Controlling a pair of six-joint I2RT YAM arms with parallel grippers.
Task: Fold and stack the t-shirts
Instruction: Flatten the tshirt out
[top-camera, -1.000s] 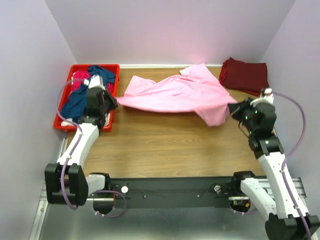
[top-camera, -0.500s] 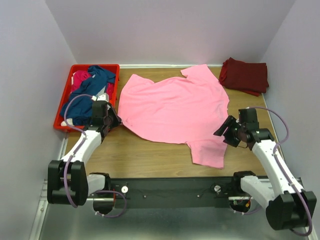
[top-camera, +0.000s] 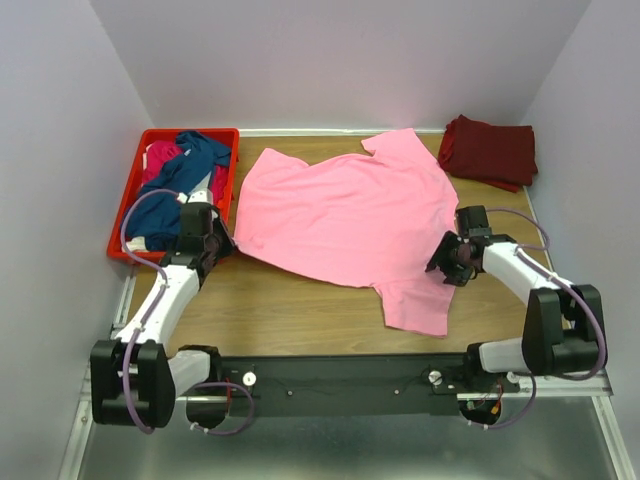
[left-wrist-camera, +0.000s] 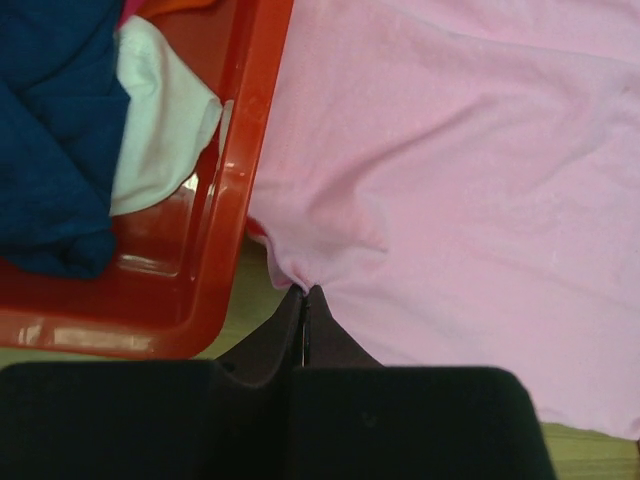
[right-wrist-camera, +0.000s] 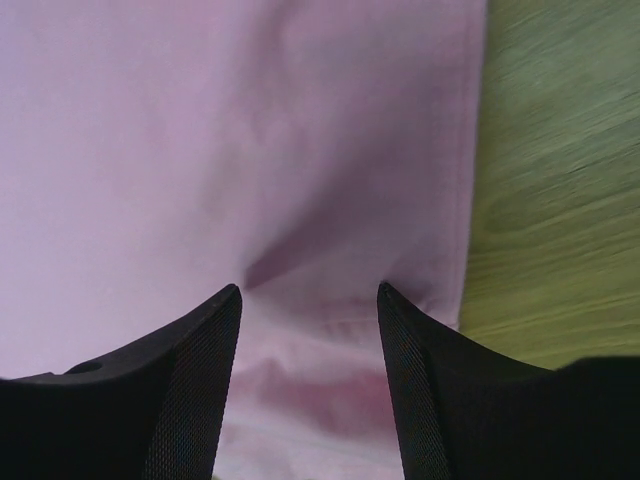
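Light pink t-shirt (top-camera: 345, 215) lies spread almost flat and mildly creased across the middle of the wooden table (top-camera: 290, 310), with one flap reaching toward the near edge. At the far left, the red crate (top-camera: 125, 215) holds a crumpled navy t-shirt (top-camera: 185, 170) that hides most of a magenta t-shirt (top-camera: 158, 158). A dark maroon t-shirt (top-camera: 490, 150) sits folded in the far right corner. The left gripper (left-wrist-camera: 305, 295) has its jaws closed, pinching the pink shirt's left edge beside the crate. The right gripper (right-wrist-camera: 308, 290) stands open over the right hem and grips nothing.
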